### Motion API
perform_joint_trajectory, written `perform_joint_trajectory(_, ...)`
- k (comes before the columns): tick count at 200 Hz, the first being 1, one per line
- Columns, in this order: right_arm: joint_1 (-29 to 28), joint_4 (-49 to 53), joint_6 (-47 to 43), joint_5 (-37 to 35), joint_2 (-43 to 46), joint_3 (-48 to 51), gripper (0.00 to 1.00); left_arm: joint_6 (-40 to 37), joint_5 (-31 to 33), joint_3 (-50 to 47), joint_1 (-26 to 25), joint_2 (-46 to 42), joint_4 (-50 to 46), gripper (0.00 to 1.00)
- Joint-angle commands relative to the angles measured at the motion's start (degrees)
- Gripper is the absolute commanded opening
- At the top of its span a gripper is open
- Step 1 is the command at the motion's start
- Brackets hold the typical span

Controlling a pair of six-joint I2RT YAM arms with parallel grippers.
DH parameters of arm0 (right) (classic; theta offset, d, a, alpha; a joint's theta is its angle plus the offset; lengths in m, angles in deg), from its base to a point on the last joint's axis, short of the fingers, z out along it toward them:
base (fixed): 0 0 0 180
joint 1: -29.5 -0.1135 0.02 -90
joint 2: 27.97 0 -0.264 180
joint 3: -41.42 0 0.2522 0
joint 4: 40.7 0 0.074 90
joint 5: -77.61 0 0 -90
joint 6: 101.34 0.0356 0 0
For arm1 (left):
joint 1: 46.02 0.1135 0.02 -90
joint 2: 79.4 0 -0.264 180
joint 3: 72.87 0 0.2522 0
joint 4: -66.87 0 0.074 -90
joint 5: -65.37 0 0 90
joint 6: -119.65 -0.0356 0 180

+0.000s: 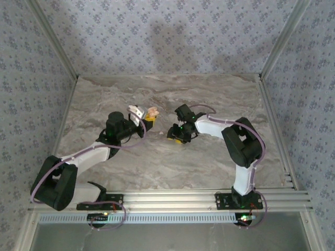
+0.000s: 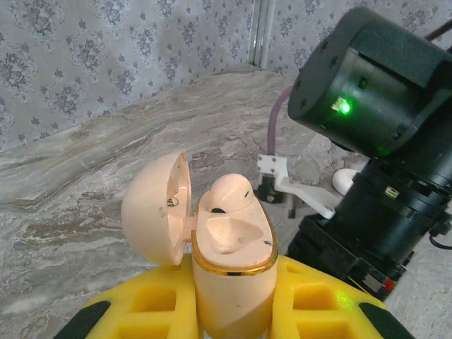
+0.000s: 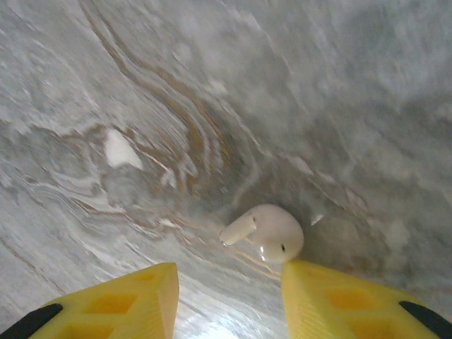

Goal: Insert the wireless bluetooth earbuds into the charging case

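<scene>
A pale peach charging case (image 2: 233, 282) stands upright between the yellow fingers (image 2: 318, 304) of my left gripper (image 2: 233, 314), which is shut on it. The case lid (image 2: 157, 212) is swung open to the left. One earbud (image 2: 229, 192) sits in the far socket, and the near socket (image 2: 236, 236) is bare. From above, this gripper (image 1: 144, 119) holds the case (image 1: 151, 112) over mid-table. The other earbud (image 3: 268, 232) lies on the marble. My right gripper (image 3: 229, 296) hangs open just above it, and its right finger (image 3: 339, 304) nearly touches the bud.
The right arm's black wrist (image 2: 395, 141) with a green light looms close to the case on its right. The two grippers (image 1: 178, 135) are near each other at mid-table. Patterned walls and metal rails (image 1: 272, 125) bound the marble tabletop (image 1: 157, 162).
</scene>
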Motion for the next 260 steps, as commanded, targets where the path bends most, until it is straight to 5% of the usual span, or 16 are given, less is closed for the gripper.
perform_joint_trajectory(1, 0.52, -0.28, -2.05, -2.35, -2.02, -3.38, 0.44, 0.07, -0.51, -0.07, 0.41, -1.55, 1.41, 0.19)
perform_joint_trajectory(111, 0.88, 16.14, -6.09, -8.62, 0.61, -11.20, 0.44, -0.09, -0.16, -0.28, 0.85, -2.14, 0.73, 0.19)
perform_joint_trajectory(260, -0.16, 15.06, -3.75, -6.39, -7.92, -15.00, 0.38, -0.05, -0.34, -0.50, 1.12, -2.25, 1.15, 0.19)
